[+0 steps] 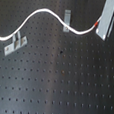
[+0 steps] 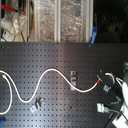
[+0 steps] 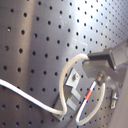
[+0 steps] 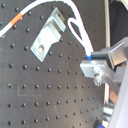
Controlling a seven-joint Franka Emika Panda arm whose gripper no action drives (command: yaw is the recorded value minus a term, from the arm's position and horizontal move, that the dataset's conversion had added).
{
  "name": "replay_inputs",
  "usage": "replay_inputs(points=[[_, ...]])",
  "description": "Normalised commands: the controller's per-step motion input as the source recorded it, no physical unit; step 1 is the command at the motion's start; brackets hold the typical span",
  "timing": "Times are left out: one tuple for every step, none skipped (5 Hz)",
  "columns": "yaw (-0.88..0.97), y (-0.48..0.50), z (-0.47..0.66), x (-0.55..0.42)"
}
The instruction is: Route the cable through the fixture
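The white cable [image 1: 41, 12] runs in waves across the black perforated board in both exterior views, cable [image 2: 50, 71]. Its red band [image 1: 98, 21] sits near my gripper [image 1: 102, 28], at the first exterior view's upper right. The gripper [image 2: 105, 82] is shut on the cable well past the red band [image 2: 98, 78]. A small metal fixture [image 1: 68, 17] stands mid-board, and the cable crosses at its lower end. In the first wrist view the cable [image 3: 64, 85] curls beside the fixture [image 3: 73, 80]. The second wrist view shows the fixture [image 4: 47, 35], with the cable [image 4: 80, 35] looping to my fingertips [image 4: 92, 65].
A second metal fixture [image 1: 15, 42] lies at the first exterior view's left, close to the cable's low bend, fixture [image 2: 37, 104]. Beyond the board's far edge in the second exterior view stand foil-covered panels [image 2: 60, 20] and loose wires [image 2: 12, 20].
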Motion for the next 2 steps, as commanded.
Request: replay_inputs(points=[[0.0,0.355,0.0,-0.002],[0.0,0.189,-0.05,-0.225]])
